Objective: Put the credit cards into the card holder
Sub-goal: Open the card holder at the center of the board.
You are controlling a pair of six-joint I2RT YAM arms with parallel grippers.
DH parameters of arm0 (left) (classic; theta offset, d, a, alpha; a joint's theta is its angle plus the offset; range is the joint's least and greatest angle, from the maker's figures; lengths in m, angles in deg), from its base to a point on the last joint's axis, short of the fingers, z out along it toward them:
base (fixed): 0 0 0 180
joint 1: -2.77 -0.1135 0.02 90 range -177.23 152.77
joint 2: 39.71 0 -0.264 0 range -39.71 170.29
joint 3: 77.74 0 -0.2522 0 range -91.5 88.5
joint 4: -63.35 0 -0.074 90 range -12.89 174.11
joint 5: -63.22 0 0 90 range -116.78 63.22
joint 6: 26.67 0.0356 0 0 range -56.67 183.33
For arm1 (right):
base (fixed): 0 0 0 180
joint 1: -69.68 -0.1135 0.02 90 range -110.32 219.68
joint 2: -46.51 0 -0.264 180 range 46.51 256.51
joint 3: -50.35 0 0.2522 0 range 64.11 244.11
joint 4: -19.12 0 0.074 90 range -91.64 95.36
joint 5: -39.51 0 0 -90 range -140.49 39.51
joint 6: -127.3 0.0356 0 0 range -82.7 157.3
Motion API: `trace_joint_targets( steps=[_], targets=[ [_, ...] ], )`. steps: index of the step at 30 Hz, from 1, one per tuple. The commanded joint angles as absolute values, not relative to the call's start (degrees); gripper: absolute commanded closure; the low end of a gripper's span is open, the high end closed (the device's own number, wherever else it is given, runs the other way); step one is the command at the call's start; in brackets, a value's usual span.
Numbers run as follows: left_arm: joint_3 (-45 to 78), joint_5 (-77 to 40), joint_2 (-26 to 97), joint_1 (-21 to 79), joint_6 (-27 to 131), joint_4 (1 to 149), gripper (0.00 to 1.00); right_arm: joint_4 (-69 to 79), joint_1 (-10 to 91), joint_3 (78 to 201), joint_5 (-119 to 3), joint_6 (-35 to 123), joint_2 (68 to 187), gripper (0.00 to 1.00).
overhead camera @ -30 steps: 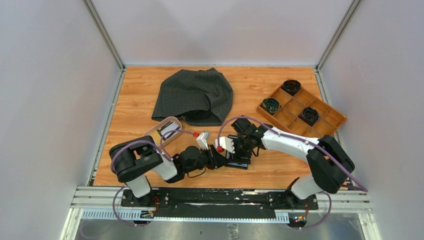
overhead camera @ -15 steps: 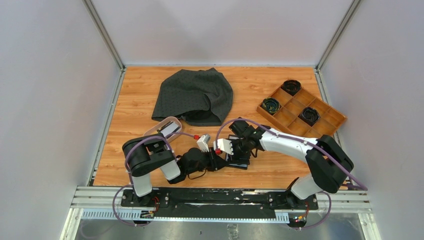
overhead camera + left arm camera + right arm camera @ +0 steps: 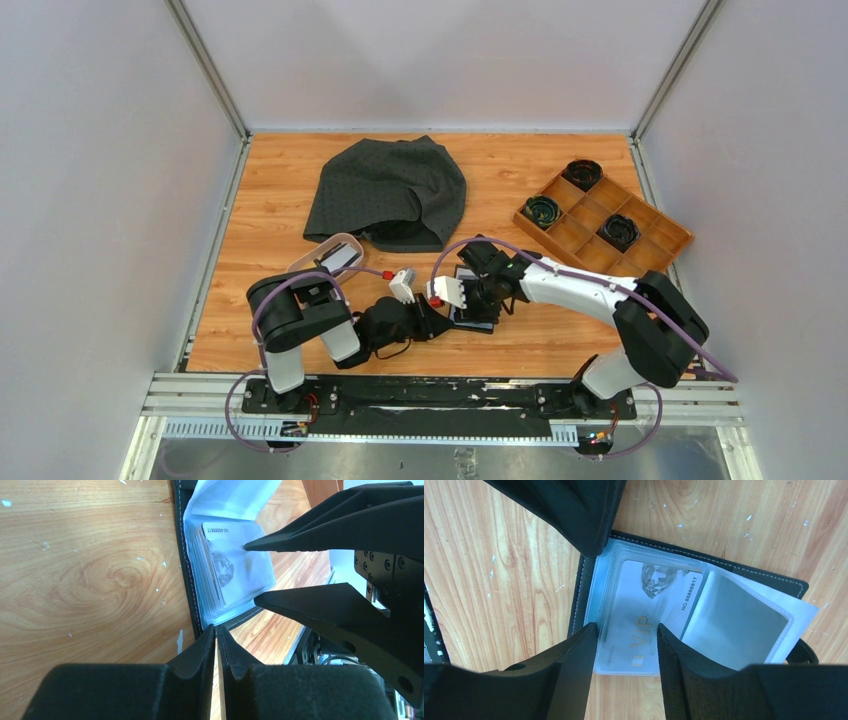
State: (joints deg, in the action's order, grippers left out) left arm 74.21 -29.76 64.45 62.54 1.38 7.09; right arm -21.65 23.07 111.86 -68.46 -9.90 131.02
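wood-grain surface [image 3: 520, 160], top view, carrying a crumpled dark grey cloth [image 3: 390, 190] at the far centre, a wooden compartment tray [image 3: 585, 240] at the far right and a shallow pink dish [image 3: 300, 265] at the near left. the left arm [image 3: 300, 320] and right arm [image 3: 580, 285] fold inward and meet at the near centre over the card holder [image 3: 478, 318]. it lies open and flat on the surface, black cover down and clear sleeves up (right wrist view: card holder [image 3: 754, 575]). a pale credit card [image 3: 644, 615] marked "vip" sits part-way inside the sleeve nearest the right arm. its long axis runs straight away from the right wrist, crosswise to the holder's own length. its near short end lies between the right fingers [image 3: 574, 670]. the right jaws stand apart at about the card's width, one finger along each long edge; whether they already pinch the card cannot be told. the left jaws are pressed almost together, their tips [image 3: 205, 640] meeting the holder's stitched black edge on the side away from the right arm, where they seem to steady it. judged from this, the right arm is the one placed on the card. the coming move likely turns on keeping the card's long axis in line with the sleeve mouth while it slides away from the right wrist, toward the left jaws.
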Motion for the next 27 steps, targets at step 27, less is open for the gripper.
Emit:
trace_joint_targets(
  steps=[27],
  targets=[
    [75.3,-32.0,66.1,62.7,2.2,9.8,0.89,-17.8,26.0,121.8,-50.9,-3.8,131.0,0.54]
  ],
)
